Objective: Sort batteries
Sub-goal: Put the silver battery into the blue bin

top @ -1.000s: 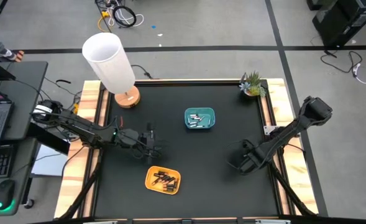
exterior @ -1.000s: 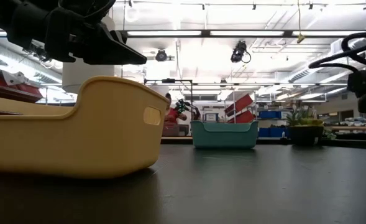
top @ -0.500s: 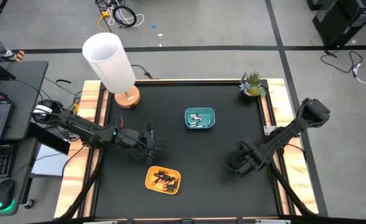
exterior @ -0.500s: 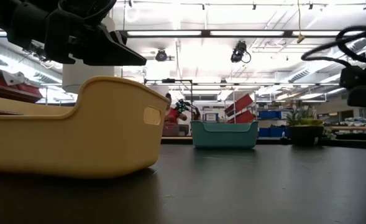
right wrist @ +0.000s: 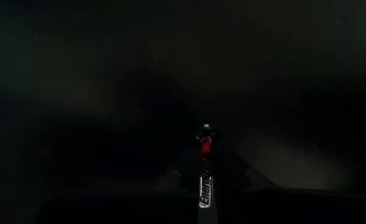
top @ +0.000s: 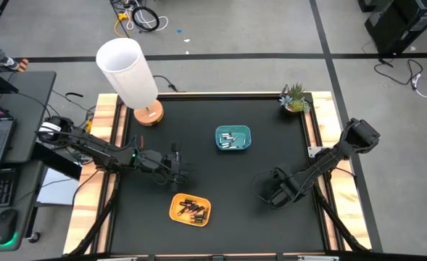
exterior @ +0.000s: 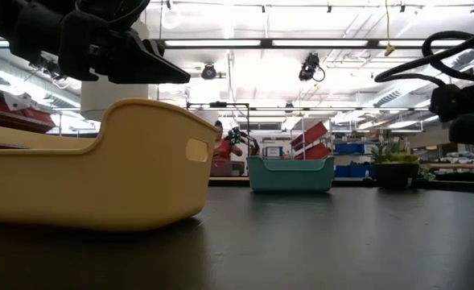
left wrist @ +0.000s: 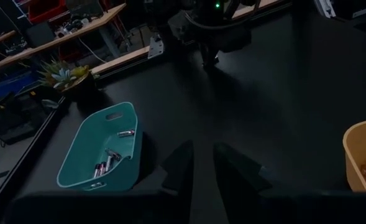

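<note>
My right gripper (top: 266,193) hovers over the black table, right of the yellow tray (top: 190,209), and is shut on one battery (right wrist: 204,180) with a black-and-silver label and a red band. The yellow tray holds several dark batteries (top: 192,210). The teal tray (top: 233,138) holds silvery batteries (left wrist: 105,163). My left gripper (top: 175,165) waits above the table just beyond the yellow tray, its fingers (left wrist: 184,163) slightly apart and empty; in the low view it shows over the tray (exterior: 132,64). My right gripper pinches the battery between its two fingers, along its labelled body (right wrist: 202,193). The battery lies along the fingers, and its red-banded end (right wrist: 205,140) sticks out past the fingertips. It is lifted clear of the table.
A white lamp (top: 130,72) stands at the table's far left corner and a small potted plant (top: 294,98) at the far right corner. Bare black table lies between the two trays and around my right gripper. A desk with a laptop stands left of the table.
My right gripper has moved toward the table's left edge, nearer the yellow tray, still shut on the battery.
</note>
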Tool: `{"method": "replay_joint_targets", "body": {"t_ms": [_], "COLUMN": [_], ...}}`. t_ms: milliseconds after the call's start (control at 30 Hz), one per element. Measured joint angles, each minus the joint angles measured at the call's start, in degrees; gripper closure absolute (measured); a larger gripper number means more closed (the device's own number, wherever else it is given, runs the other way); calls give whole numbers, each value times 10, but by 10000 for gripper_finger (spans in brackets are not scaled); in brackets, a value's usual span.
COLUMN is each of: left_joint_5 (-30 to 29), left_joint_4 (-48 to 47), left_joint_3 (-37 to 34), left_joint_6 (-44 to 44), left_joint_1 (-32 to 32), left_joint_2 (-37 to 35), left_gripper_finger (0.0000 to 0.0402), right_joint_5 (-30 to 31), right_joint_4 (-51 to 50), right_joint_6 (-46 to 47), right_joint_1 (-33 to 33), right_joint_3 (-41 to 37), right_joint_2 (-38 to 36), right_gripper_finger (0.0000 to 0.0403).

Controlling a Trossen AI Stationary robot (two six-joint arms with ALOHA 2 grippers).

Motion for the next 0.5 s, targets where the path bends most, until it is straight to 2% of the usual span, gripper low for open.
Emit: {"method": "replay_joint_targets", "body": {"t_ms": [67,200,300,400,500], "left_joint_5": [0,0,0,0,0], "left_joint_4": [0,2,16,22,30], "left_joint_3": [0,0,0,0,0], "left_joint_6": [0,0,1,1,2], "left_joint_1": [0,0,0,0,0], "left_joint_2": [0,0,0,0,0], "left_gripper_finger": [324,324,324,324,324], "right_joint_5": [21,116,176,232,270], "right_joint_4": [7,39,98,188,299], "right_joint_6": [-7,-41,-100,-199,-337], "right_joint_1": [-3,-17,-44,-82,-132], "right_joint_3": [8,33,47,50,51], "right_joint_2": [-1,-17,-28,-36,-37], "right_gripper_finger": [389,396,396,397,398]}}
